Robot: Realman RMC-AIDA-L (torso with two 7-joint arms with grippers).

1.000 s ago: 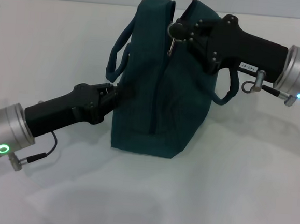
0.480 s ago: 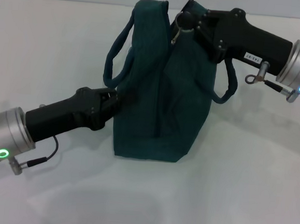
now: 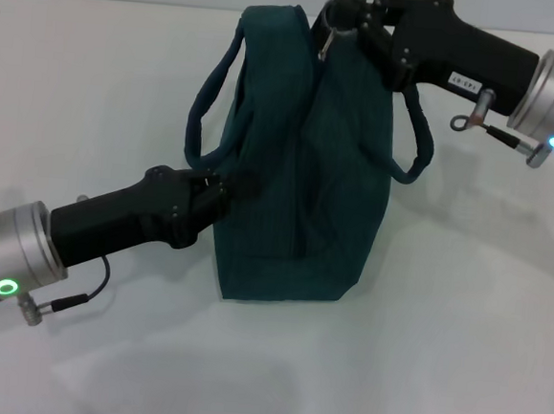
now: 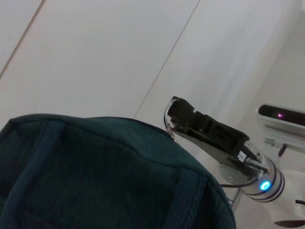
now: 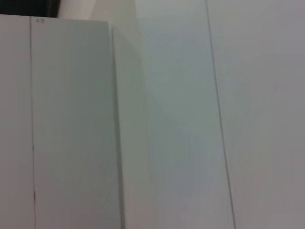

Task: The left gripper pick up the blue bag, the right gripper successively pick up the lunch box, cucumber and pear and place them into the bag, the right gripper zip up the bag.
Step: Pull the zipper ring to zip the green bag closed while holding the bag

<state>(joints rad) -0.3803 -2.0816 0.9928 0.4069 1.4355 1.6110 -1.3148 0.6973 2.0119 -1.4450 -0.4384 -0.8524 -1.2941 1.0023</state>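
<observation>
The blue bag point(image 3: 299, 170) stands upright mid-table, its two loop handles hanging at either side. My left gripper point(image 3: 226, 186) is shut on the fabric of the bag's left side, about halfway up. At the bag's top my right gripper point(image 3: 336, 22) is shut on the zipper pull point(image 3: 325, 42), whose metal ring dangles just under the fingertips. The left wrist view shows the bag's fabric top point(image 4: 95, 176) up close, with the right gripper point(image 4: 177, 110) beyond it. The lunch box, cucumber and pear are out of view. The right wrist view holds only white panels.
A white tabletop point(image 3: 419, 352) surrounds the bag, with the back edge point(image 3: 130, 2) close behind it. The right arm's white wrist camera point(image 4: 281, 121) shows in the left wrist view.
My right gripper has risen toward the back with the zipper pull, sliding it along the zip. The left gripper has shifted a little right and nearer, holding the bag's side.
</observation>
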